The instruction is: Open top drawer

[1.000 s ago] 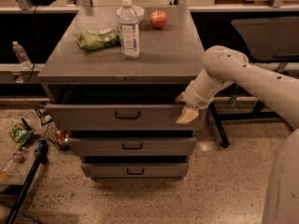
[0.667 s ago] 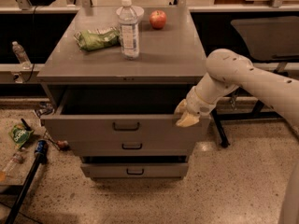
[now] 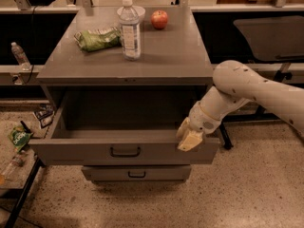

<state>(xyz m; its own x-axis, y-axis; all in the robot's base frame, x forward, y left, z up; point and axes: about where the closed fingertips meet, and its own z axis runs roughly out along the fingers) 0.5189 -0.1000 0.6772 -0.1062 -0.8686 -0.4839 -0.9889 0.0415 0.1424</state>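
Note:
The top drawer (image 3: 95,152) of the grey metal cabinet stands pulled well out, its deep grey box open and showing nothing inside. Its flat front carries a small dark centre pull (image 3: 125,151). My gripper (image 3: 189,137) sits at the right end of the drawer front, over its top edge, at the end of my white arm that comes in from the right. One narrower drawer front (image 3: 137,173) shows below, shut; the other is hidden.
On the cabinet top (image 3: 175,56) stand a water bottle (image 3: 130,29), a green bag (image 3: 97,38), a red apple (image 3: 159,19) and a white bowl (image 3: 140,12). Litter and a bottle (image 3: 20,55) lie on the left floor. A dark table (image 3: 270,32) stands at the right.
The top drawer has slid much further out toward the camera, and my gripper has moved with its right end. The view is unchanged.

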